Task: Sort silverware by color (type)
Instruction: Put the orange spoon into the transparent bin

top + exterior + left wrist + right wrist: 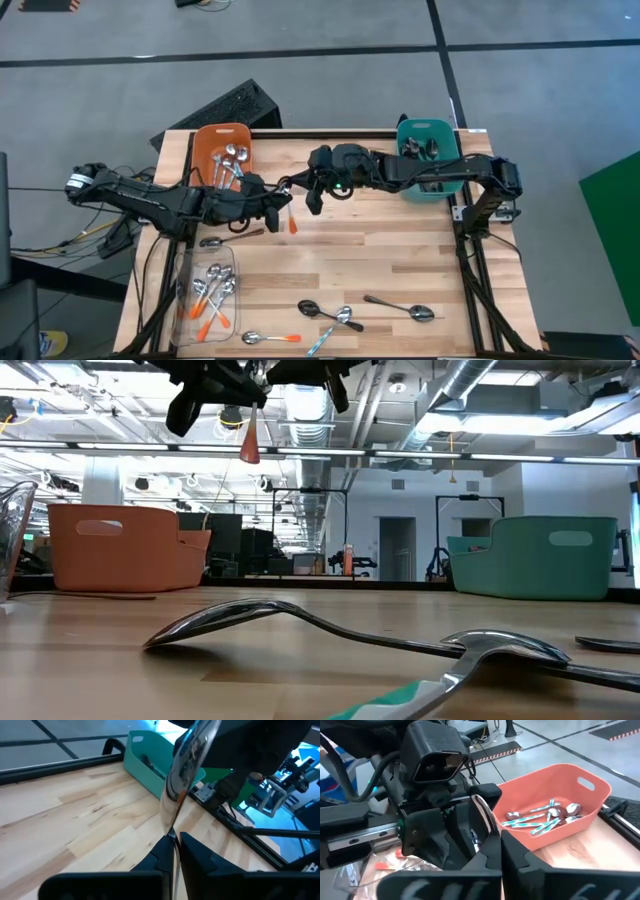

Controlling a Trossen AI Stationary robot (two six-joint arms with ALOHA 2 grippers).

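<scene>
Left gripper (283, 207) raised over table centre-left, at 5 o'clock of the orange bin (224, 142), clamped on an orange-handled spoon (292, 220): shiny bowl up, orange handle tip hanging down. Right gripper (313, 196) at its 3 o'clock, clenched, apparently pinching the same spoon's bowl.

Teal bin (430, 160) contents half hidden under right arm.

Orange-handled spoon (291, 222) held aloft, handle down (others scattered).
</scene>
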